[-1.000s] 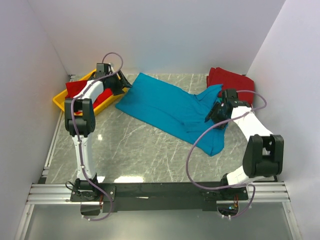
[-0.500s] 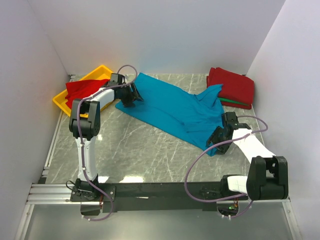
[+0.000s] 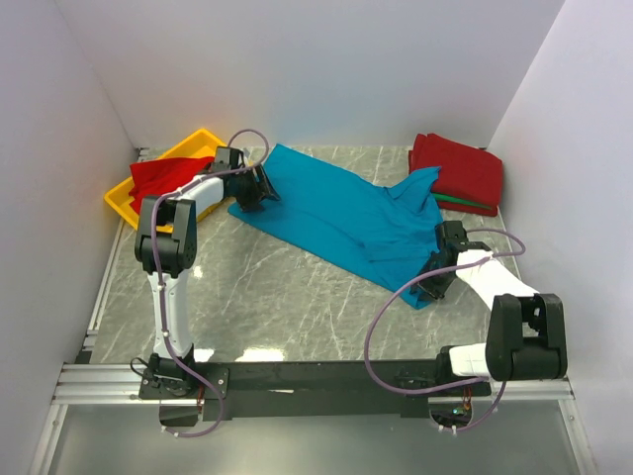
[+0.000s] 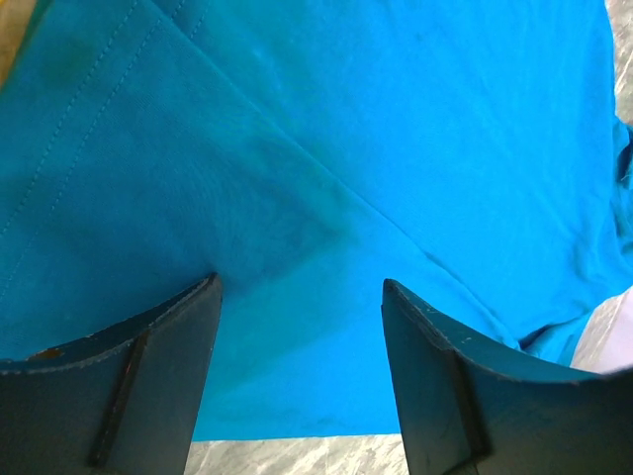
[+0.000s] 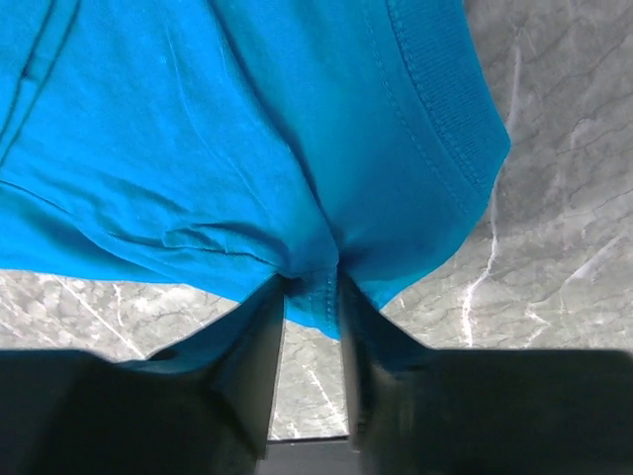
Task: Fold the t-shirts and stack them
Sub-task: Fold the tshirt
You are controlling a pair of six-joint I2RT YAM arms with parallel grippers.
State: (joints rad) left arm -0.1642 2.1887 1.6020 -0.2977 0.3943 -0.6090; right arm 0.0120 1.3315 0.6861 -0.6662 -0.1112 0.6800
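Observation:
A teal-blue t-shirt point(image 3: 336, 213) lies spread slantwise across the marble table. My left gripper point(image 3: 259, 186) hovers open over its far left corner; in the left wrist view the gripper point(image 4: 300, 285) has its fingers wide apart above the flat teal-blue t-shirt point(image 4: 346, 119). My right gripper point(image 3: 427, 282) is at the shirt's near right corner. In the right wrist view that gripper point(image 5: 312, 287) pinches a bunched fold of the hem of the teal-blue t-shirt point(image 5: 247, 129). Folded red t-shirts point(image 3: 460, 170) are stacked at the back right, with a green edge point(image 3: 465, 203) showing beneath.
A yellow tray point(image 3: 124, 203) at the back left holds a crumpled red t-shirt point(image 3: 158, 176). White walls close in the table on three sides. Purple cables loop off both arms.
My left arm shifted a little and came lower over the teal shirt's left corner. My right arm moved nearer along the shirt's edge and its jaws closed on the hem.

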